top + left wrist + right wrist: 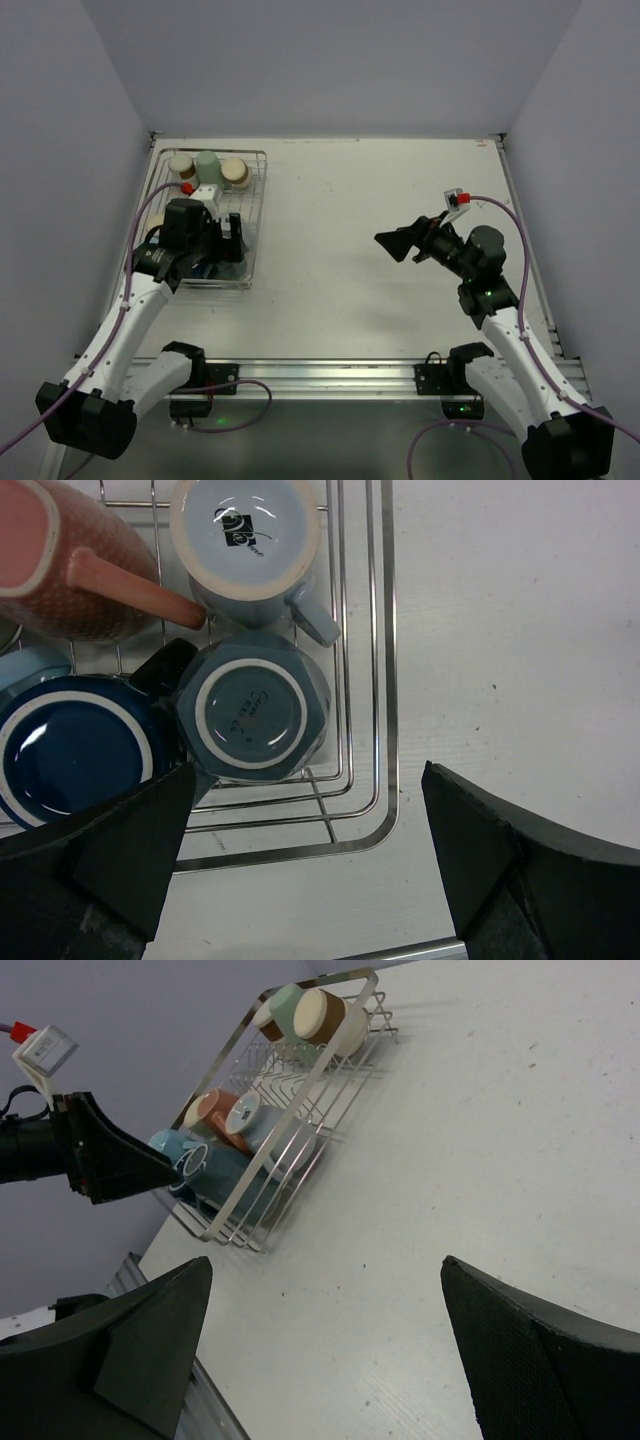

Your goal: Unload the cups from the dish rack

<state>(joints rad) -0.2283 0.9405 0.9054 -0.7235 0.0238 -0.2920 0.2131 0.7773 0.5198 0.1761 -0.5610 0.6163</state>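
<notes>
Two wide-open, empty jaws on my left gripper frame the lower right corner of the dish rack, above an upturned grey-blue cup. The finger at lower left hides part of the navy cup; the salmon-pink mug is cropped at upper left. From overhead, my left arm covers those cups. My right gripper, also agape and empty, hangs over the table, well apart from the rack.

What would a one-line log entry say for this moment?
left claw open, over grey cup in rack | right claw open, empty, over table | no cup lifted yet
</notes>
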